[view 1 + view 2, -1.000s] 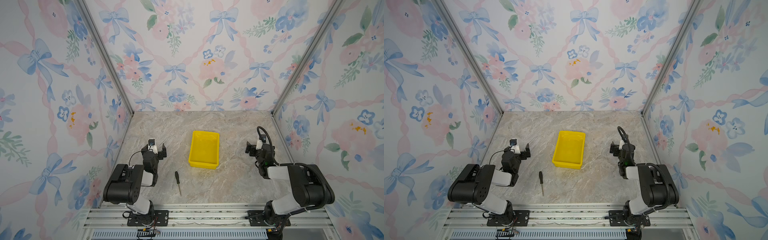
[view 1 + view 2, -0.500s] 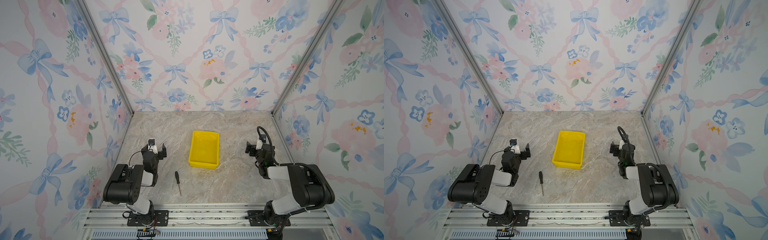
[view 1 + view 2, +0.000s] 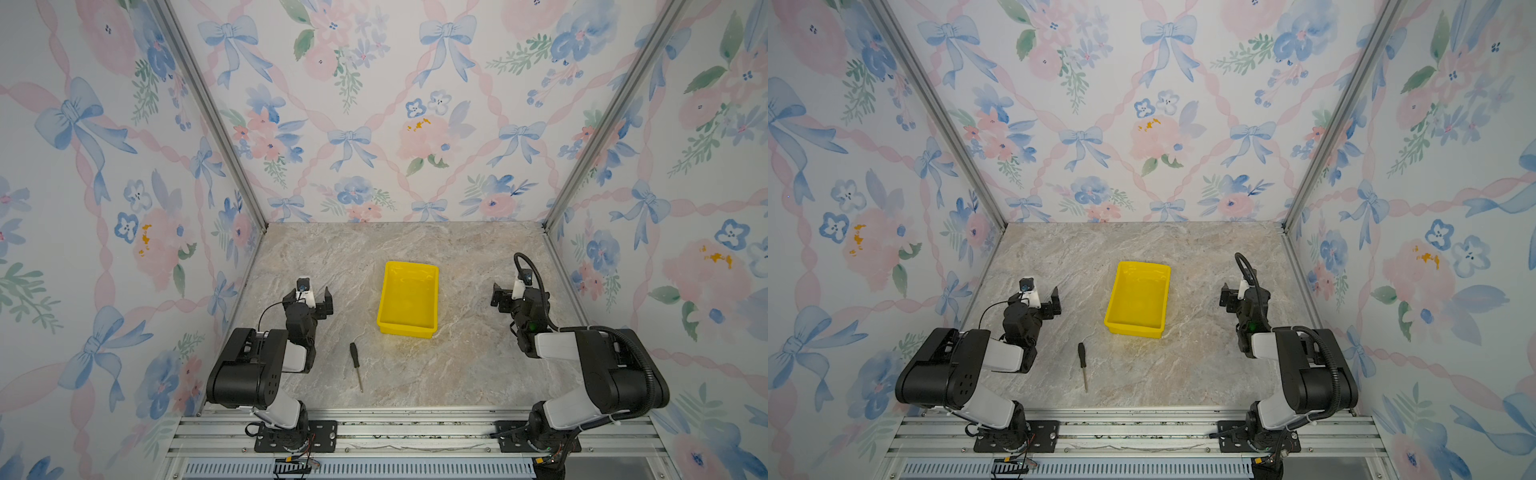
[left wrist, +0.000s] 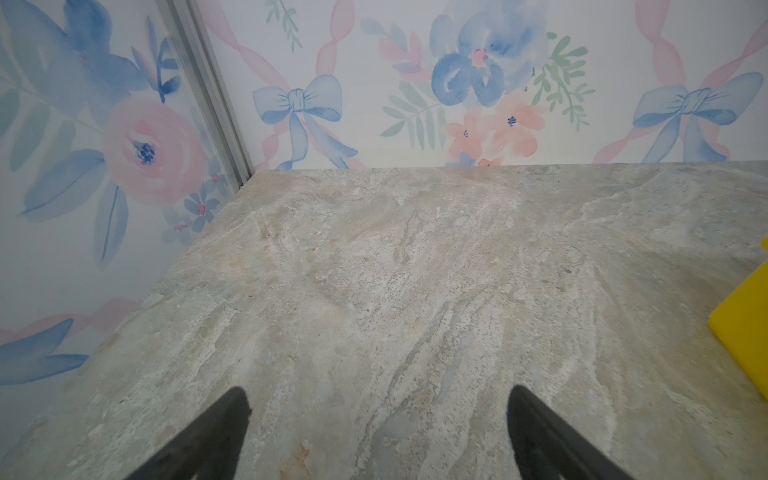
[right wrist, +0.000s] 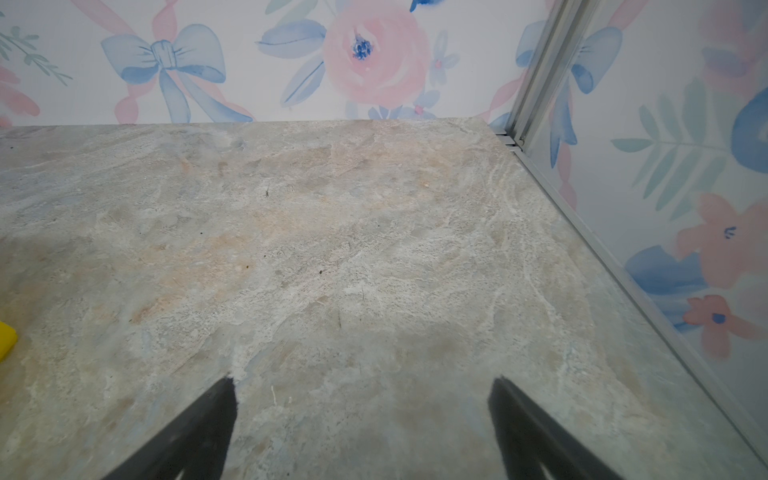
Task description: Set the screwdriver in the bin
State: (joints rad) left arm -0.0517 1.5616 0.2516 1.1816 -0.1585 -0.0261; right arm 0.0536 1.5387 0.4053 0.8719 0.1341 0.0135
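Observation:
The screwdriver (image 3: pixel 355 365) (image 3: pixel 1082 363), black-handled with a thin silver shaft, lies on the marble tabletop near the front, its tip toward the front edge. Behind it and slightly right stands the yellow bin (image 3: pixel 407 330) (image 3: pixel 1133 330), with nothing visible inside. My left gripper (image 3: pixel 308 295) (image 3: pixel 1036 297) (image 4: pixel 376 399) is open, low over the table to the left of the bin and behind the screwdriver. On the right of the bin, my right gripper (image 3: pixel 515 297) (image 3: pixel 1241 297) (image 5: pixel 361 386) is open over bare table. The wrist views show only a corner of the bin (image 4: pixel 744 332) (image 5: pixel 6 338); the screwdriver is out of their sight.
Floral walls with aluminium corner posts (image 3: pixel 208 112) (image 3: pixel 611 112) close the table on three sides. An aluminium rail (image 3: pixel 415 432) carrying both arm bases runs along the front edge.

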